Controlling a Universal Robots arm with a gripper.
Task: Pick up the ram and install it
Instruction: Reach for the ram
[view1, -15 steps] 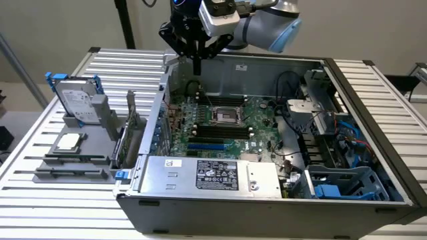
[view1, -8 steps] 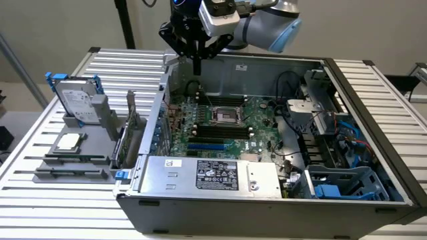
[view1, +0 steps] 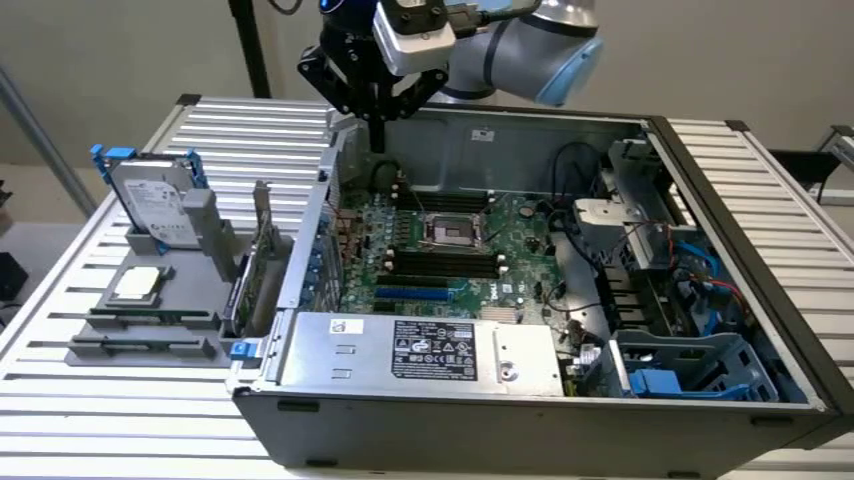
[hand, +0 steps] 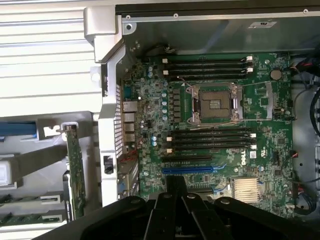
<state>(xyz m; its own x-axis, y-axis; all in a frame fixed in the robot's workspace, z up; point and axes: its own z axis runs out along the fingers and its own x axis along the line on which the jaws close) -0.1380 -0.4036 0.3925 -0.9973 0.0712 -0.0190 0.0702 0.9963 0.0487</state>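
White slatted metal worktop (view1: 80, 400) carries an open grey computer case (view1: 534, 425) with a green motherboard (view1: 514, 215) inside, and a grey parts holder (view1: 134, 350) stands beside the case at the exterior view's left. The robot's black gripper (view1: 378, 114) hangs over the case's far left corner. Its fingers (hand: 159, 215) are clenched on the long, thin ram stick (view1: 378, 138), which looks dark edge-on and points down, well apart from the black memory slots (hand: 210, 137).
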